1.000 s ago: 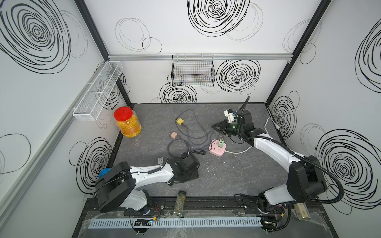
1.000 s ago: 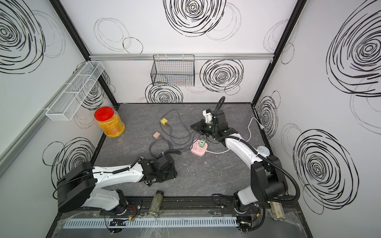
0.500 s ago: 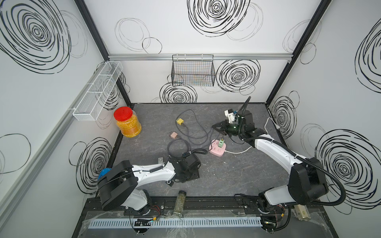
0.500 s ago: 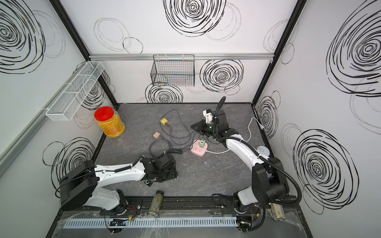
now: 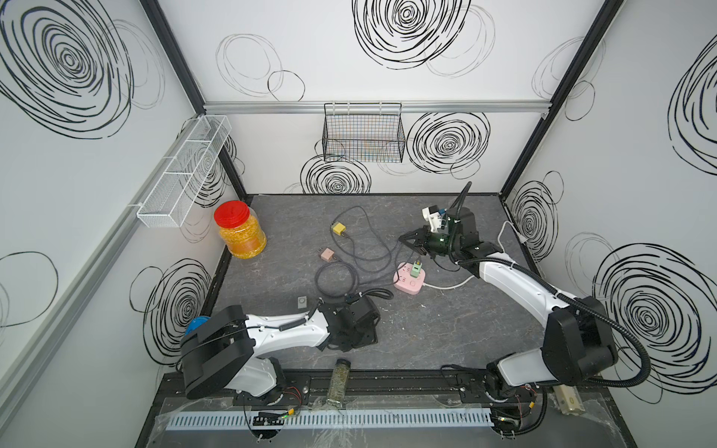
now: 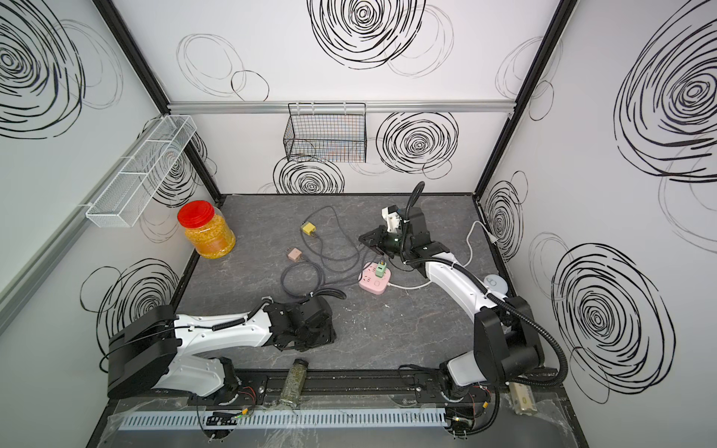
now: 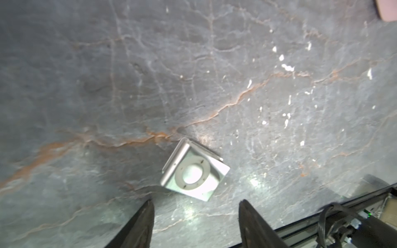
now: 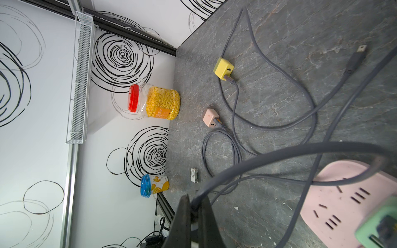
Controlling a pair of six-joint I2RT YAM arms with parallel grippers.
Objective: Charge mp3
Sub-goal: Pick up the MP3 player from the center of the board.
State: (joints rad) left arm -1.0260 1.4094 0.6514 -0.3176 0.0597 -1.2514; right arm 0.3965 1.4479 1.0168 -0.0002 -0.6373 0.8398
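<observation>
Left gripper [image 7: 196,203], jaws apart, hovered just short of the small square silver mp3 player [image 7: 194,171] lying flat near-left, light, stiff and slippery by my judgement, best pinched across opposite edges; my right gripper [image 8: 194,204] clamped the grey cable [image 8: 300,146].

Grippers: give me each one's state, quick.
Left gripper: open, empty, near the small square silver mp3 player.
Right gripper: shut on the thick grey cable.

Your bystander items
You see a red-lidded jar [image 5: 239,232] by the left wall, a black wire basket [image 5: 362,134] on the back wall, a bottle [image 5: 339,382] on the front rail.
</observation>
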